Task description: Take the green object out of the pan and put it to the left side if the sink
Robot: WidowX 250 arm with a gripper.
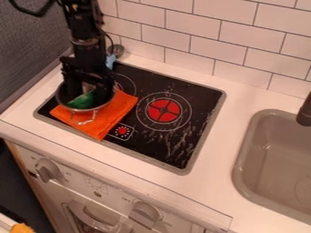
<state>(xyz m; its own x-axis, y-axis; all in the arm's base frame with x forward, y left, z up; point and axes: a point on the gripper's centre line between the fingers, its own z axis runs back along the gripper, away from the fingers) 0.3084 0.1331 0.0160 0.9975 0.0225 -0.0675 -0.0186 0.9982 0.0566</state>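
Over the left part of the cooktop (pixel 203 111), the black hand (pixel 88 88) hangs down into the round, dark pan (pixel 85 109). The green object (pixel 82 101) lies inside the pan, just below the hand and toward the pan's front side. The hand is spread wide, but whether it has hold of the green object, I cannot tell.

Under the pan, an orange cloth (pixel 118 111) lies slantwise across the cooktop's left side. A red disc marks the burner to the right of the cloth, and a smaller red mark sits near the front edge. Behind the hand, a grey utensil (pixel 115 49) rests near the wall, with something light blue (pixel 110 61) just beside it.

The pale surface (pixel 213 177) runs from the cooktop to the grey-beige sink (pixel 276 170) at the right, where a dark faucet (pixel 305 111) juts in. White tiles (pixel 191 27) line the wall behind; knobs (pixel 144 213) and an oven handle (pixel 91 220) show below the front edge.
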